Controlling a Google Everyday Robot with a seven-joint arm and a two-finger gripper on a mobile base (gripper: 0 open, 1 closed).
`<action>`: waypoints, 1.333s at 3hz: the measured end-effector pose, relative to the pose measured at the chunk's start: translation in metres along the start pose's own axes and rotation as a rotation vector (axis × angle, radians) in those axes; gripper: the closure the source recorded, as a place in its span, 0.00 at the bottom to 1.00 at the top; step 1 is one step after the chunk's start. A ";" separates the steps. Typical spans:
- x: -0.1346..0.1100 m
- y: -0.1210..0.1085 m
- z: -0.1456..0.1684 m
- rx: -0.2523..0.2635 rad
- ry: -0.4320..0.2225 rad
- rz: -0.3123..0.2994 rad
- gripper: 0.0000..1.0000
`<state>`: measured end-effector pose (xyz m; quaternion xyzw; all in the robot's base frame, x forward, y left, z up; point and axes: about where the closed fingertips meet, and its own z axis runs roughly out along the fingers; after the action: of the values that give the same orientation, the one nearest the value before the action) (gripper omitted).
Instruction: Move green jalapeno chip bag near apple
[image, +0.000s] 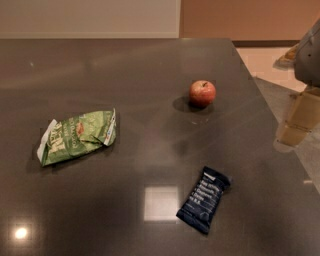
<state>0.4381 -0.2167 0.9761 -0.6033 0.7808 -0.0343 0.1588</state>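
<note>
Camera view: the only view, looking down across a dark grey glossy bench (150, 60) from its near edge.
Green jalapeno chip bag: a crumpled light-green foil snack bag with white ends (77, 136) lies flat close to the left edge, about midway between the near and far edges. Nothing touches it.
Apple: a small round red apple with a yellowish patch (202, 93) stands right of centre, closer to the far edge and the far right corner than the bag is. It is well apart from the bag, with bare bench between them.
Bar wrapper: a dark navy rectangular bar wrapper (204, 200) lies askew towards the near edge, right of centre, apart from both apple and bag.
Gripper: the pale beige and grey two-finger gripper (295, 125) hangs at the right edge of the bench, to the right of the apple and far from the bag. It holds nothing, and it stands fully open.
Step in hand: judged as the very start, with the approach not yet made and the bag not grasped.
Next move calls for: a long reach across the bench from the right edge to the left, passing the apple without knocking it. Then a descent over the bag, and a pinch on a raised crease, since crumpled foil may slip.
</note>
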 end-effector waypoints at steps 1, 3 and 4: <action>0.000 0.000 0.000 0.000 0.000 0.000 0.00; -0.087 -0.016 0.042 -0.064 -0.105 -0.101 0.00; -0.140 -0.025 0.073 -0.111 -0.163 -0.159 0.00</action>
<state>0.5141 -0.0798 0.9420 -0.6722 0.7155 0.0457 0.1846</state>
